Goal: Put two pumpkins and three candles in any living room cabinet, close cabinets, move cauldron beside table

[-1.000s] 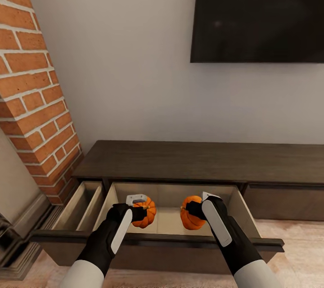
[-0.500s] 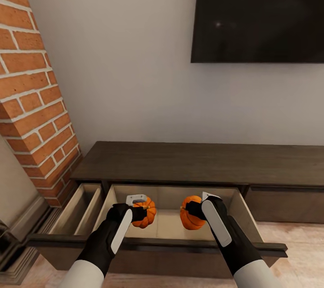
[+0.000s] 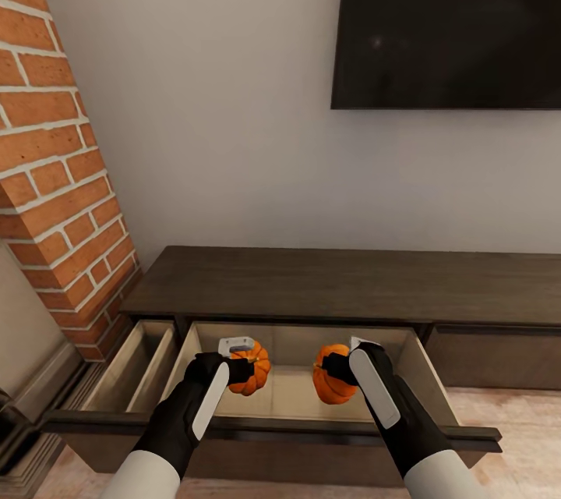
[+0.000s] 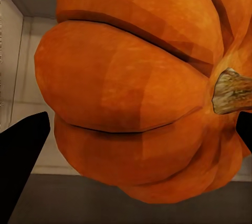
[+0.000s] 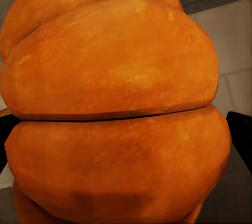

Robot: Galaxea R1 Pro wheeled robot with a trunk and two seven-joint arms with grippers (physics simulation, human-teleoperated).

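Two orange ribbed pumpkins hang over the pulled-out drawer of the long dark-brown cabinet (image 3: pixel 343 281). My left gripper (image 3: pixel 243 368) is shut on the left pumpkin (image 3: pixel 251 368); up close in the left wrist view this pumpkin (image 4: pixel 136 87) sits between the dark fingertips (image 4: pixel 21 155), its stem to one side. My right gripper (image 3: pixel 333 368) is shut on the right pumpkin (image 3: pixel 332 383), which fills the right wrist view as an orange mass (image 5: pixel 115 108). The drawer (image 3: pixel 292 394) is pale beige inside. Candles, cauldron and table are out of view.
A second, narrower drawer (image 3: pixel 128 366) stands open to the left. A red brick chimney wall (image 3: pixel 54 164) rises at the left with a stone hearth edge (image 3: pixel 31 405) below. A dark television (image 3: pixel 448 19) hangs on the wall above. Wood floor (image 3: pixel 514 413) lies at right.
The head view has shifted slightly, so the cabinet appears a little lower and closer. Both grippers still hold their pumpkins over the open drawer; the right pumpkin sits a touch lower.
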